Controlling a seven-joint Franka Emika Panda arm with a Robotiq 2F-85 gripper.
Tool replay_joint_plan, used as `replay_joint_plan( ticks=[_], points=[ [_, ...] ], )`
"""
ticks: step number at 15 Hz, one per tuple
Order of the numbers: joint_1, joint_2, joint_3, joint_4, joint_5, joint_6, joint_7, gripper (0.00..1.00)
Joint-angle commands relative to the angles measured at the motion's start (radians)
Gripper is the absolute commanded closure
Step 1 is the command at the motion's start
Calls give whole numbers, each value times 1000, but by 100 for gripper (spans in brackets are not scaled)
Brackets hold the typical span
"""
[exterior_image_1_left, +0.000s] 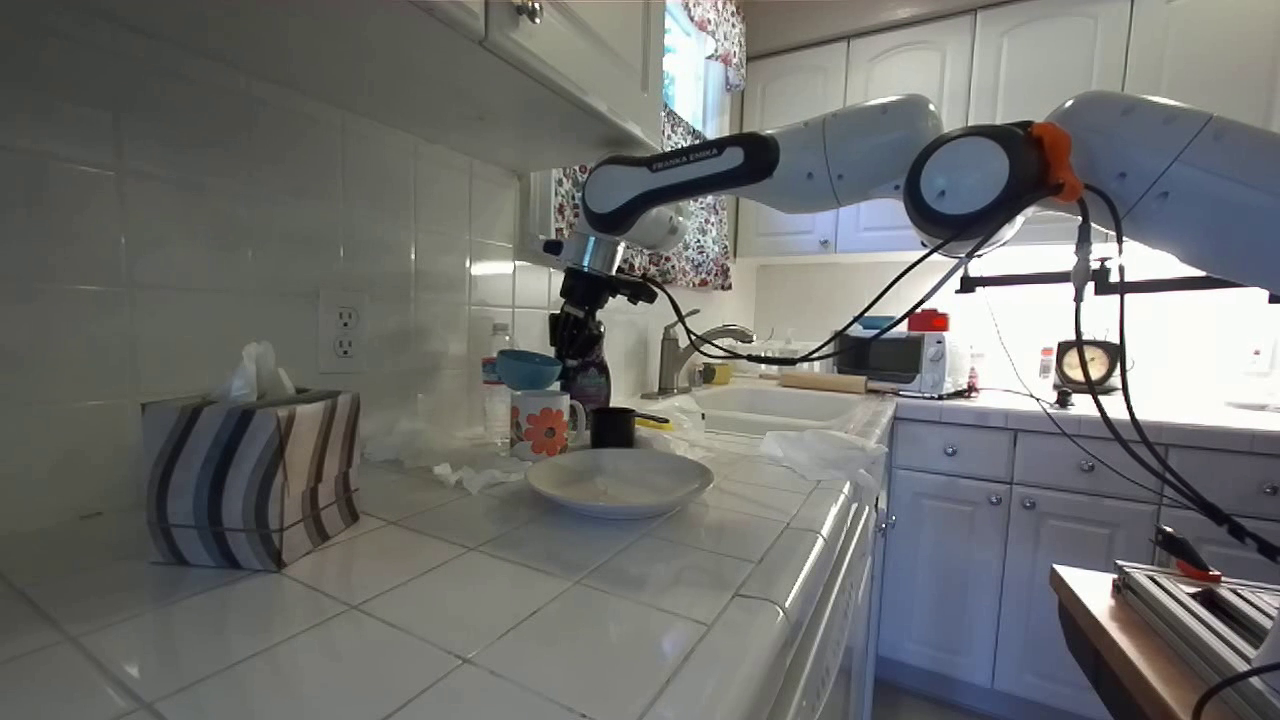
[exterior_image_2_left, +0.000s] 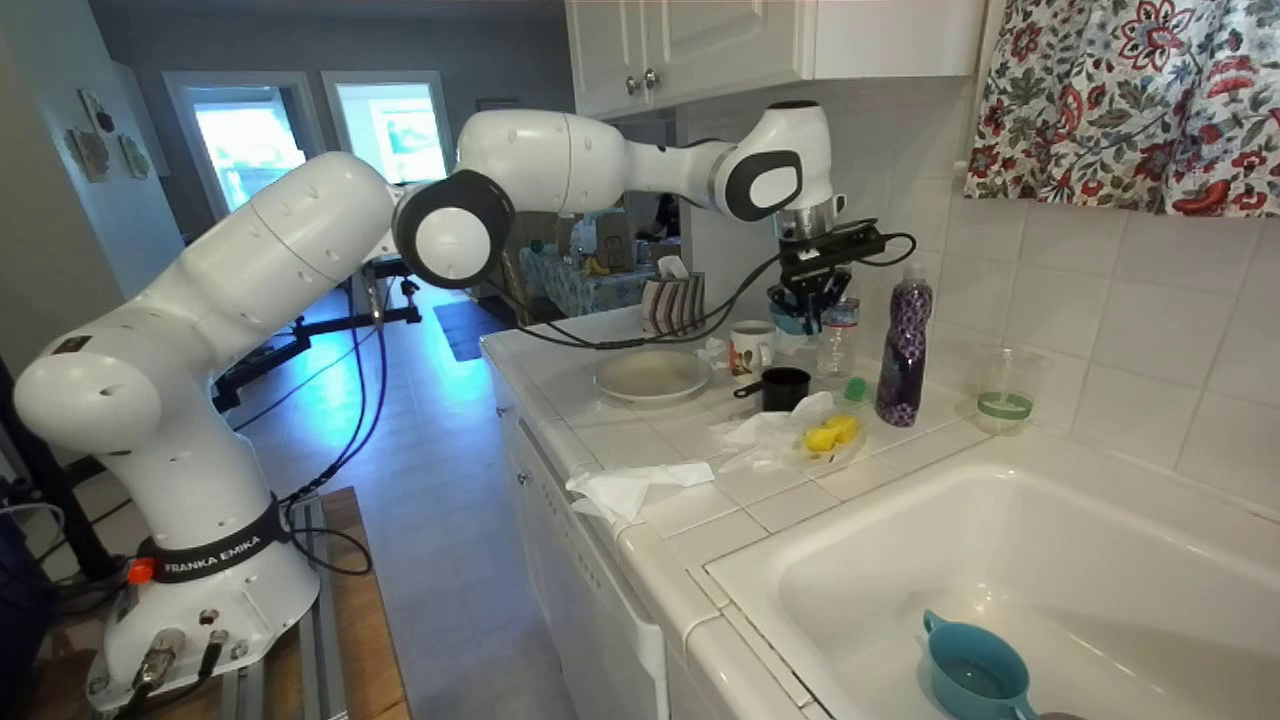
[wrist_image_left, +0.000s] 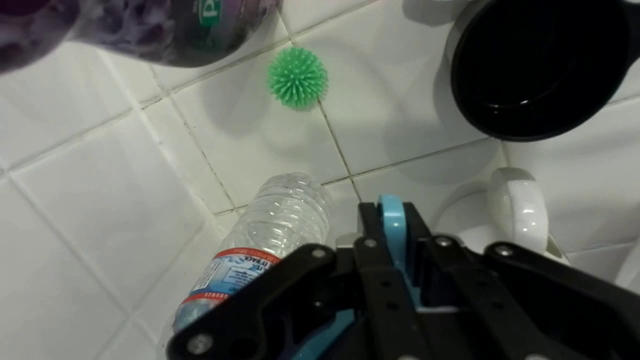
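Note:
My gripper (wrist_image_left: 391, 212) is shut on the handle of a blue cup (wrist_image_left: 393, 225), whose narrow strip shows between the fingertips; most of its body is hidden behind the fingers there. In an exterior view the blue cup (exterior_image_1_left: 529, 370) hangs above a white mug with an orange flower (exterior_image_1_left: 545, 425), off the counter. Below the gripper in the wrist view are a clear water bottle (wrist_image_left: 280, 215) at left, the white mug's handle (wrist_image_left: 530, 212) at right, a black pot (wrist_image_left: 535, 70) and a green spiky ball (wrist_image_left: 297, 77). A purple bottle (exterior_image_2_left: 905, 350) stands close by.
A shallow plate (exterior_image_1_left: 620, 485) and a striped tissue box (exterior_image_1_left: 250, 480) sit along the tiled counter. Crumpled paper (exterior_image_2_left: 640, 485) and yellow pieces (exterior_image_2_left: 832, 432) lie near the sink (exterior_image_2_left: 850, 560), which holds another blue cup (exterior_image_2_left: 975, 670). An upper cabinet (exterior_image_1_left: 580, 60) overhangs the counter.

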Motion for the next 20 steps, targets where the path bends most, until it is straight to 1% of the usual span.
replay_joint_plan(
  ticks=[1,12,20],
  points=[
    [9,36,-3,78,-14,-10,-22,97],
    [34,30,-12,86,-19,14,-59,97],
    [49,21,-22,72,-30,44,-81,97]
  ],
)
